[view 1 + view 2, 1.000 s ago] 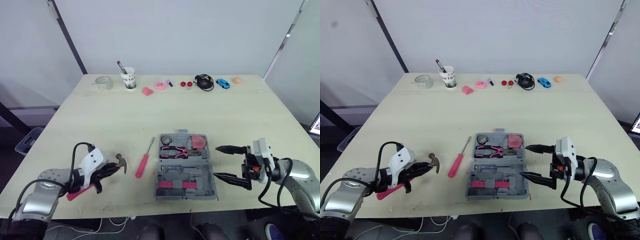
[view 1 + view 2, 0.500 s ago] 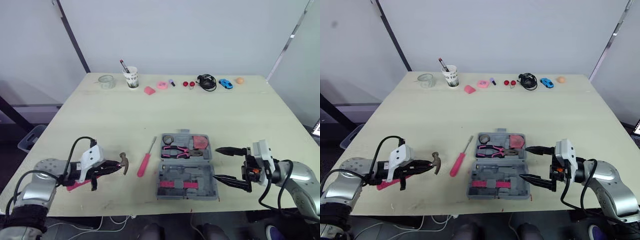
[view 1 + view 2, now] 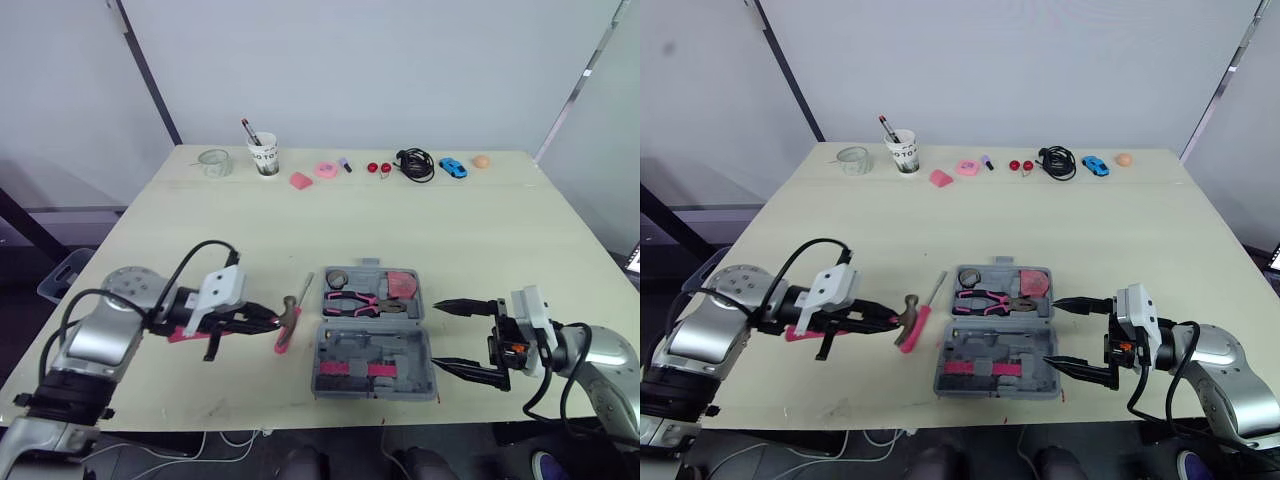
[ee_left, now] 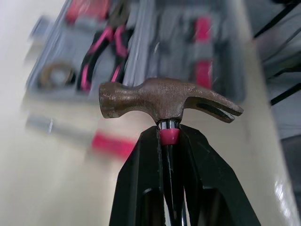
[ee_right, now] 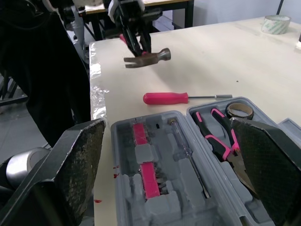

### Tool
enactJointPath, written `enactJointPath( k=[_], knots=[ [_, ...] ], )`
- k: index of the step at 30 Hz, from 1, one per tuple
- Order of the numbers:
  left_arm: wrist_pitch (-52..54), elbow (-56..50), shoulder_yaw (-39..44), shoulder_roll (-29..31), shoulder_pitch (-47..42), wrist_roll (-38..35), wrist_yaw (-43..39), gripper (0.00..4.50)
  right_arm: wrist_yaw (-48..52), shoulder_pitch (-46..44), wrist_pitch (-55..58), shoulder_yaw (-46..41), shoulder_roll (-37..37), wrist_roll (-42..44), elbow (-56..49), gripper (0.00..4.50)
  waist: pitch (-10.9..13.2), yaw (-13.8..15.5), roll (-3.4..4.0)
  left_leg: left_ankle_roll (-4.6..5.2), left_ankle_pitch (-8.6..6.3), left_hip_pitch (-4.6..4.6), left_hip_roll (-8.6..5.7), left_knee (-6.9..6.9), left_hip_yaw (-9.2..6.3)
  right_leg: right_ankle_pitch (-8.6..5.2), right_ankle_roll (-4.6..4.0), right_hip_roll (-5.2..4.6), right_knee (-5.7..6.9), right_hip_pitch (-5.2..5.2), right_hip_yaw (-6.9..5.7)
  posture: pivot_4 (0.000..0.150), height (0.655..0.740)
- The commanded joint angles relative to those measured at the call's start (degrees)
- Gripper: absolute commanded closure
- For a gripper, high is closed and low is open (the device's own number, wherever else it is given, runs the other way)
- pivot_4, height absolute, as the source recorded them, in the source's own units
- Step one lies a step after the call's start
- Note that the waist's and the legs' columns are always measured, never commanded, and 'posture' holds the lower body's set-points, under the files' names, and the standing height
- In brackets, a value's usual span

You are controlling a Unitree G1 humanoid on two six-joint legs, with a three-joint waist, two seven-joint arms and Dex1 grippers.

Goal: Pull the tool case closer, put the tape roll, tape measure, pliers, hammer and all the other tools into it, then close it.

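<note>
Left gripper has swung right toward the tool case, carrying the hammer from open table to a spot just left of the case. Right gripper has barely shifted.

Left gripper is clamped on the hammer's neck right under the brown head. The pink handle runs back along the fingers toward the wrist. In the head views the hammer head overlaps the pink screwdriver, which lies on the table just left of the case, shaft pointing far. Head and screwdriver do not touch.

Right gripper sits at the case's right edge, fingers spread wide, holding nothing. One fingertip is level with the far half, the other with the near half.

Tool case is open and flat at the near middle of the table. Its far half holds the pliers with pink grips, a dark tape roll at far left and a pink tape measure at far right. The near half has grey moulded slots with pink parts seated in them.

Along the far table edge, well apart from the case: clear tape roll, paper cup with pens, small pink items, black cable, blue toy car, orange ball.
</note>
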Motion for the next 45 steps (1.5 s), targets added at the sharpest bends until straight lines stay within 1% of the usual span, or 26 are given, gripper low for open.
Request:
enactJointPath(
  k=[1,4,8,9,12,15,20,25,29,30,32,34,37,45],
  knots=[
    [6.4,-6.5,-3.4,-1.3,-4.0,-0.6,1.4,4.36,1.0,1.0,-1.9,-2.4,-1.0,0.7,-0.2,0.0,0.0,0.0,0.0,0.0,0.0,0.02,0.0,0.0,0.0,0.0,0.0,0.03,0.01,0.01,0.02,0.15,0.74],
    [10.7,-8.5,-7.1,-3.5,-7.3,1.0,3.5,4.36,1.5,1.4,-2.6,-2.7,-1.4,0.6,0.6,0.0,0.0,0.0,0.01,0.0,0.0,0.03,-0.01,0.03,0.01,0.01,0.02,0.09,0.01,0.03,0.1,0.15,0.74],
    [15.9,-10.1,-10.7,-6.8,-10.4,1.2,5.5,4.36,1.7,1.7,-3.1,-3.0,-1.8,0.7,1.2,0.0,0.0,-0.1,0.0,0.0,0.0,0.01,0.0,0.08,-0.05,0.04,0.09,0.57,0.01,0.04,0.66,0.15,0.74],
    [17.4,-10.1,-12.5,-8.2,-11.5,1.9,6.2,4.36,1.8,1.8,-3.2,-3.3,-2.0,0.7,1.4,0.0,0.0,-0.1,0.0,0.01,0.0,0.01,0.0,0.08,-0.06,0.11,0.21,0.64,0.01,0.04,0.73,0.15,0.74],
    [20.3,-9.8,-16.9,-11.5,-14.5,4.5,8.1,4.36,2.0,2.6,-3.7,-4.0,-2.4,0.4,2.0,0.0,0.0,0.1,0.0,0.01,0.01,0.01,0.0,0.09,-0.08,0.12,0.22,0.74,0.01,0.05,0.85,0.15,0.74],
    [21.0,-10.1,-20.4,-13.6,-15.7,7.3,9.7,4.36,1.9,3.1,-3.8,-4.4,-2.6,0.5,1.9,0.0,0.0,0.0,0.0,0.01,0.01,-0.01,-0.04,0.14,-0.13,0.11,0.22,0.83,0.01,0.1,1.02,0.15,0.74],
    [24.0,-10.6,-23.1,-18.0,-17.5,8.2,12.1,4.36,1.9,4.1,-4.1,-4.8,-2.9,0.7,2.0,0.0,0.0,-0.1,0.01,0.02,0.01,0.01,-0.04,0.15,-0.1,0.12,0.23,0.9,0.02,0.09,1.19,0.15,0.74],
    [27.8,-9.5,-26.8,-21.4,-19.4,8.5,12.0,4.36,2.2,4.9,-4.5,-5.9,-3.4,0.7,3.1,0.0,0.0,0.0,0.03,0.02,0.01,-0.02,-0.07,0.25,-0.16,0.11,0.23,1.21,0.05,0.11,1.68,0.15,0.74],
    [26.3,-4.9,-32.0,-25.0,-20.3,12.8,14.1,4.36,4.1,5.0,-6.7,-6.5,-4.1,-0.5,6.7,0.0,0.0,0.0,0.04,0.02,0.01,-0.04,-0.08,0.3,-0.19,0.11,0.23,1.55,0.05,0.12,2.17,0.15,0.74],
    [26.1,-4.7,-32.1,-25.8,-20.1,12.6,14.4,4.36,4.3,4.9,-7.1,-6.5,-4.1,-0.7,7.1,0.0,0.0,0.0,0.04,0.03,0.01,-0.04,-0.08,0.31,-0.2,0.11,0.23,1.59,0.05,0.12,2.23,0.15,0.74],
    [22.3,-3.8,-31.6,-27.5,-19.6,12.5,15.1,4.36,4.1,4.7,-7.2,-6.1,-3.9,-0.6,7.1,0.0,0.0,-0.1,0.05,0.02,0.01,-0.05,-0.08,0.31,-0.21,0.11,0.23,1.63,0.06,0.11,2.26,0.15,0.74],
    [21.6,-2.9,-32.9,-28.6,-19.7,13.8,15.9,4.36,3.7,4.4,-7.4,-5.8,-3.6,-0.7,7.0,0.0,0.0,-0.1,0.08,0.02,0.01,-0.05,-0.07,0.31,-0.21,0.11,0.23,1.63,0.08,0.1,2.28,0.15,0.74],
    [24.0,-2.2,-34.2,-30.5,-20.2,16.0,18.2,4.36,3.4,4.4,-7.6,-5.6,-3.3,-0.9,6.8,0.0,0.0,-0.1,0.08,0.03,0.01,-0.04,-0.07,0.31,-0.22,0.12,0.23,1.64,0.1,0.11,2.29,0.15,0.74],
    [26.2,0.8,-38.4,-32.3,-23.8,20.6,17.7,4.36,3.0,5.3,-8.4,-5.9,-3.1,-1.0,6.5,0.0,0.0,0.0,0.09,0.03,0.01,-0.05,-0.08,0.37,-0.22,0.11,0.24,1.64,0.12,0.11,2.31,0.15,0.74]
  ],
)
